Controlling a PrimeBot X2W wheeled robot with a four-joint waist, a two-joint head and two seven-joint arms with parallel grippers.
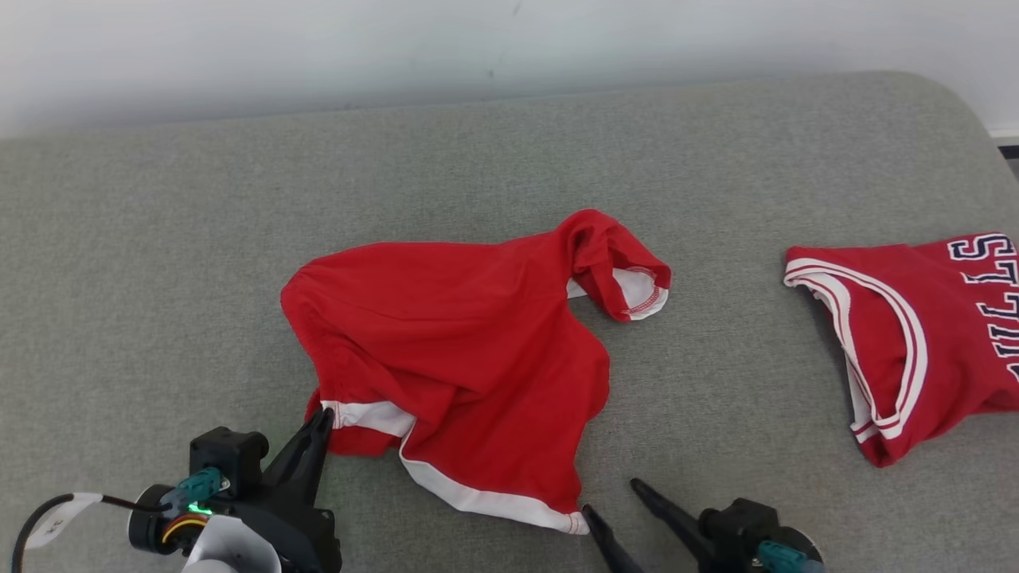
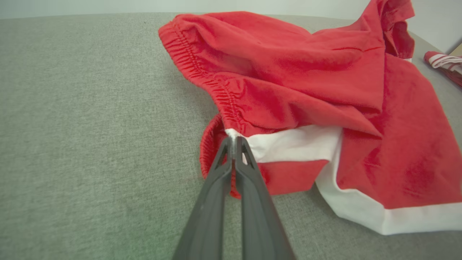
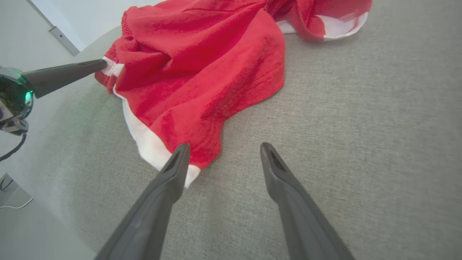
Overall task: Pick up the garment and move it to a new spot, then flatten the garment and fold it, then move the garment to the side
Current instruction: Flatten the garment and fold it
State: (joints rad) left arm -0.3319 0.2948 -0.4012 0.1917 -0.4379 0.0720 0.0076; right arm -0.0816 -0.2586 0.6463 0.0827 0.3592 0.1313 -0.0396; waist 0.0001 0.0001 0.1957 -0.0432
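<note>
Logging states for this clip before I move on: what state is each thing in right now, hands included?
shorts, crumpled, unfolded, lying on the grey surface.
left hand, shut on the shorts' white-trimmed edge.
right hand, open, at the shorts' near corner, holding nothing.
jersey, lying off to the right, apart from the shorts, partly out of frame.

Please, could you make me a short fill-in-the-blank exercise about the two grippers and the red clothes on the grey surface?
1. The left gripper is ____ on the white trim of the red shorts.
2. The right gripper is ____, its fingers apart beside the shorts.
3. In the head view, the red jersey lies to the ____ of the shorts.
Missing words: shut, open, right.
</note>
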